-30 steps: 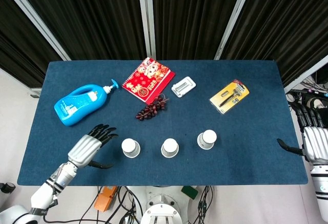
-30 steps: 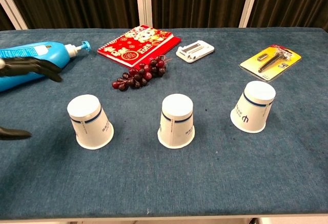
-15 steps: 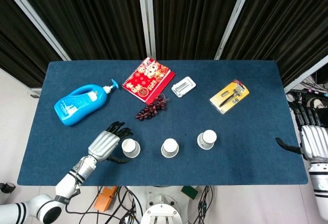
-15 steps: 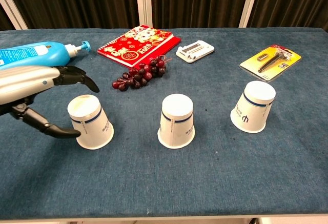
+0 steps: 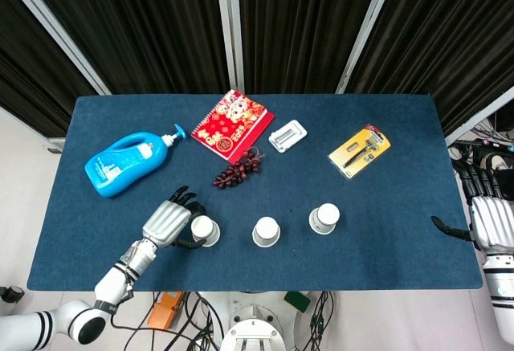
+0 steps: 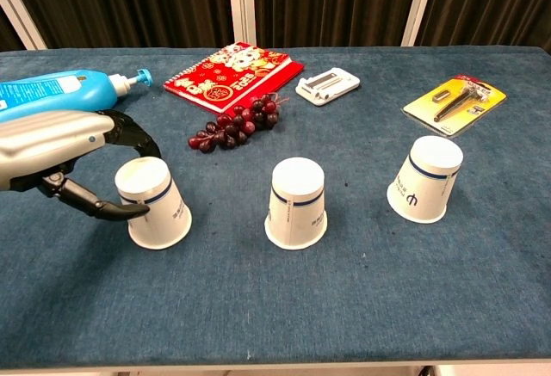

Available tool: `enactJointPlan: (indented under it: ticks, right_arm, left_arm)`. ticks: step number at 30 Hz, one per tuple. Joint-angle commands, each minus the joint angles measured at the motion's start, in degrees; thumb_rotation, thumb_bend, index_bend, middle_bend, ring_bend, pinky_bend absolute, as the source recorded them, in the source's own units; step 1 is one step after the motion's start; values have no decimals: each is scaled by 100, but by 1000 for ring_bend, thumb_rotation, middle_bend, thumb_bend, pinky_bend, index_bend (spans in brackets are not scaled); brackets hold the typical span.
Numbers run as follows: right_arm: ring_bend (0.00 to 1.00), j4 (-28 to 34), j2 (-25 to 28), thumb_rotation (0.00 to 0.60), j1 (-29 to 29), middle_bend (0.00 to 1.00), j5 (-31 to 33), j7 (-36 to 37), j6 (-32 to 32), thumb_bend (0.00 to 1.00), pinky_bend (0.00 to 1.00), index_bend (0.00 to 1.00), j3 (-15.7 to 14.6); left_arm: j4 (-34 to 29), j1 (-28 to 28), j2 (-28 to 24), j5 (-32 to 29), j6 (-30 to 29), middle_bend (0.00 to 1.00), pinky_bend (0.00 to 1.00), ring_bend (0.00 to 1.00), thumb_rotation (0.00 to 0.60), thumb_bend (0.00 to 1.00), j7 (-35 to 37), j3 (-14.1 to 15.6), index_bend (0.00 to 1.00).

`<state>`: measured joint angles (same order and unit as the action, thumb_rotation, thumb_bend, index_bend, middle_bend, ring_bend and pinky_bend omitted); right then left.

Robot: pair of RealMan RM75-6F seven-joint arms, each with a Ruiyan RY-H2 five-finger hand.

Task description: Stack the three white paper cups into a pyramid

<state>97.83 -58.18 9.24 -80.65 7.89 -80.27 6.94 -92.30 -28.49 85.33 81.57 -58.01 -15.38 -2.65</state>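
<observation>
Three white paper cups stand upside down in a row near the table's front edge: the left cup (image 5: pixel 204 230) (image 6: pixel 153 202), the middle cup (image 5: pixel 266 231) (image 6: pixel 296 202) and the right cup (image 5: pixel 324 218) (image 6: pixel 424 178). My left hand (image 5: pixel 167 222) (image 6: pixel 60 144) grips the left cup, with the thumb against its near side and the fingers curled round its far side. The cup still stands on the cloth. My right hand (image 5: pixel 490 222) hangs open beyond the table's right edge, far from the cups; the chest view does not show it.
Behind the cups lie a blue pump bottle (image 5: pixel 128 162) (image 6: pixel 60 92), a red notebook (image 5: pixel 233 124) (image 6: pixel 234 73), dark grapes (image 5: pixel 238 170) (image 6: pixel 232 126), a small white holder (image 5: pixel 287 136) (image 6: pixel 327 83) and a yellow razor pack (image 5: pixel 360 150) (image 6: pixel 455 101).
My left hand moved right from the table's left part to the left cup and closed its fingers and thumb around it. The right hand stayed put.
</observation>
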Motion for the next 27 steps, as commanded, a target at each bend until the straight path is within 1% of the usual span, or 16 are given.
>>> enactJointPlan:
  ticks: [1,5,10,19,24,27]
  right_arm:
    - [0,6,1,600,-7,87,-6,0,-8,301,0,0,2]
    - [0,14,8,600,-28,87,4,-6,-13,302,0,0,1]
    - [0,47,29,600,-51,87,-1,-20,-37,301,0,0,4]
    - [0,85,57,600,-90,87,39,-58,-32,301,0,1,0]
    - [0,82,62,600,-124,87,50,-45,-51,301,0,0,-4]
    - [0,66,55,600,-127,87,47,-41,-30,301,0,0,-15]
  left_arm:
    - [65,-35,64,27,-32,403,4,208,380,239,136,-15,408]
    - [136,-92,161,92,-86,435,4,239,400,242,209,-34,444]
    - [97,-194,286,159,-160,442,4,245,401,242,77,-107,446]
    - [70,-595,687,-23,134,442,4,244,401,237,-485,-289,446]
    - [232,-832,986,-236,311,441,4,244,402,236,-789,-401,422]
    - [297,-885,1082,-325,313,429,4,233,397,235,-938,-415,385]
